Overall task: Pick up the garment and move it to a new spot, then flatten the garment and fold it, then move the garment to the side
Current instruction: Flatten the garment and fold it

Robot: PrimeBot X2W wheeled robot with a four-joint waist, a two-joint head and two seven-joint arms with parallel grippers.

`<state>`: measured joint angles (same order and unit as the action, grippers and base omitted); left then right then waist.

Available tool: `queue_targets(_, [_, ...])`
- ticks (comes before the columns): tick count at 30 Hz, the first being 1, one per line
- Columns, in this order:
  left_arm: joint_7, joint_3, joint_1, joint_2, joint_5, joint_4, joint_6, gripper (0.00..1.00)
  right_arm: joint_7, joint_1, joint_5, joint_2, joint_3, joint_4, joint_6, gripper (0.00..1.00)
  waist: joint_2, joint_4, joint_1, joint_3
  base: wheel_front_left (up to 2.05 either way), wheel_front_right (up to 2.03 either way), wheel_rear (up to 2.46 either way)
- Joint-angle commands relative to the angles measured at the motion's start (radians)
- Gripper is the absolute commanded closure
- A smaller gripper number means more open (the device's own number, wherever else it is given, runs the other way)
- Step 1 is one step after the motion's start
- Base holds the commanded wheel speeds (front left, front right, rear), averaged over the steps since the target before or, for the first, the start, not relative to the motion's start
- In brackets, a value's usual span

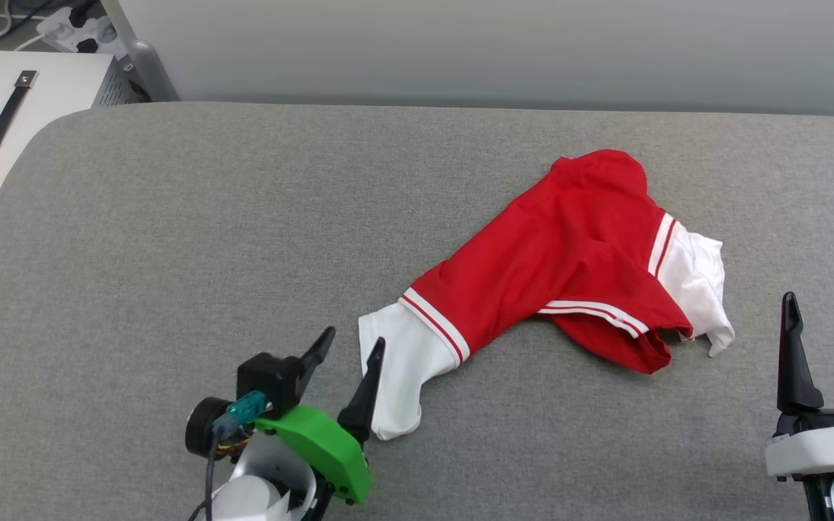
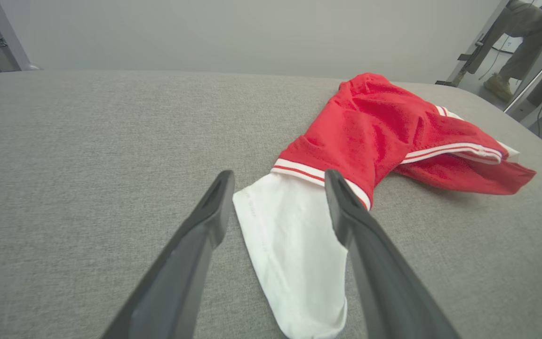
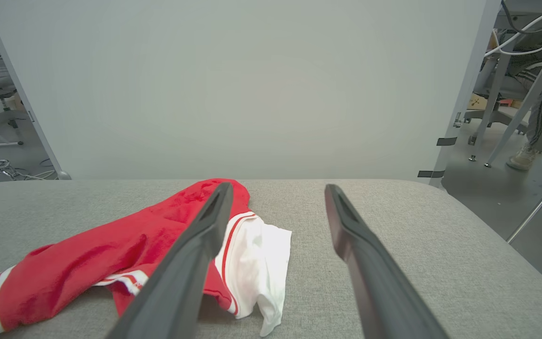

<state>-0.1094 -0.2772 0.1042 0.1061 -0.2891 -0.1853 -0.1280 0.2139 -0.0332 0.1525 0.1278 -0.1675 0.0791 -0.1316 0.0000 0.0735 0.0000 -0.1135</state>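
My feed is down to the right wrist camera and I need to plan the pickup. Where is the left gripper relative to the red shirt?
Observer: The left gripper is open. The near white sleeve of the crumpled red jersey-style T-shirt lies just right of and below its fingers, ungripped.
Operator: Is my right gripper clear of the fabric?
Observer: Yes. From the head camera, the open right gripper sits to the right of the other white sleeve, with bare grey fabric-covered table between them.
Operator: Anything beyond the table's left side?
Observer: A white box with a black strap handle sits off the far left corner.
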Motion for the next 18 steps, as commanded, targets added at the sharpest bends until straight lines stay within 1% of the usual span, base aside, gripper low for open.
queue_targets(1, [0.063, -0.012, 0.029, 0.008, -0.009, -0.003, -0.002, 0.00, -0.003, -0.003, -0.001, -0.003, -0.004, 0.011, 0.001, 0.00, 0.0000, -0.003, 0.0000, -0.005, 0.00, 0.00, 0.00])
queue_targets(5, [0.279, -0.024, 0.038, 0.010, -0.024, 0.008, 0.040, 0.00, -0.002, -0.004, -0.008, -0.008, -0.003, 0.015, 0.001, 0.00, 0.0000, -0.016, 0.0000, -0.016, 0.00, 0.00, 0.00])
queue_targets(8, [0.455, -0.044, 0.020, 0.013, -0.041, 0.041, 0.065, 0.00, 0.000, -0.002, -0.012, -0.014, -0.004, 0.011, 0.001, 0.00, 0.0000, -0.024, 0.0000, -0.029, 0.00, 0.00, 0.00])
queue_targets(10, [0.547, -0.057, 0.009, 0.023, -0.037, 0.074, 0.086, 0.00, 0.001, 0.003, -0.015, -0.016, -0.003, 0.009, 0.001, 0.00, 0.0000, -0.029, 0.0000, -0.039, 0.00, 0.00, 0.00])
queue_targets(12, [0.617, -0.068, -0.001, 0.037, -0.029, 0.101, 0.099, 0.00, 0.003, 0.007, -0.017, -0.019, -0.004, 0.007, 0.001, 0.00, 0.0000, -0.033, 0.0000, -0.047, 0.00, 0.00, 0.00])
queue_targets(13, [0.635, -0.066, -0.001, 0.045, -0.018, 0.113, 0.114, 0.00, 0.003, 0.010, -0.018, -0.020, -0.002, 0.006, 0.001, 0.00, 0.0000, -0.036, 0.0000, -0.053, 0.00, 0.00, 0.00])
queue_targets(15, [0.647, -0.058, 0.000, 0.050, -0.009, 0.123, 0.135, 0.00, 0.004, 0.015, -0.020, -0.022, 0.002, 0.005, 0.001, 0.00, 0.0000, -0.042, 0.0000, -0.063, 0.00, 0.00, 0.00])
queue_targets(18, [0.670, -0.060, -0.004, 0.048, -0.015, 0.119, 0.145, 0.00, 0.004, 0.024, -0.023, -0.025, 0.006, 0.001, 0.001, 0.00, 0.0000, -0.048, 0.0000, -0.079, 0.00, 0.00, 0.00])
